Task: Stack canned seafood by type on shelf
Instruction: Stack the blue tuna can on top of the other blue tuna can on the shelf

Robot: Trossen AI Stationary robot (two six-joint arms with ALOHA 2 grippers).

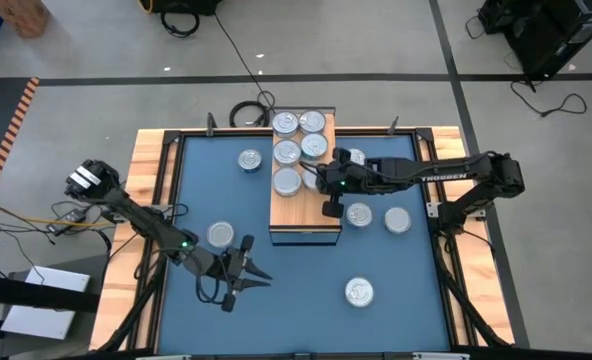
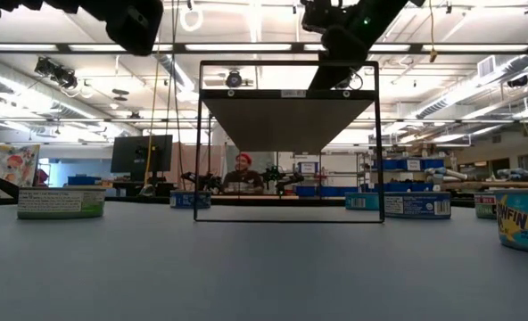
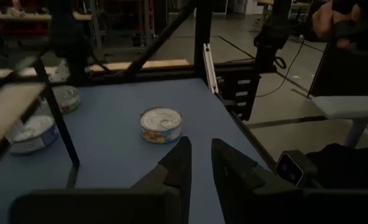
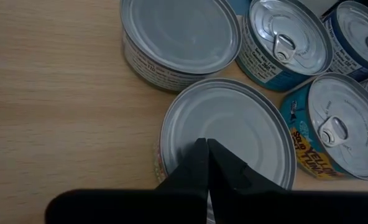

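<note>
Both arms were dark, built from slim jointed links. The right arm (image 1: 446,172) carried white lettering along one link and a small green light near its wrist. The left arm (image 1: 146,225) also showed a green light, and its fingers (image 3: 178,171) were black and wedge-shaped.

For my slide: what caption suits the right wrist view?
Shut right gripper over a plain-lidded silver tin among pull-tab tins on the wood-grain shelf.

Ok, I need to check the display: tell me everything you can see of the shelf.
The shelf is a long raised block with a light wood-grain top and dark edging, standing on the blue mat. Six tins crowd its far two thirds; the near third is bare. The right gripper, shut, hovers over one plain-lidded tin.
</note>
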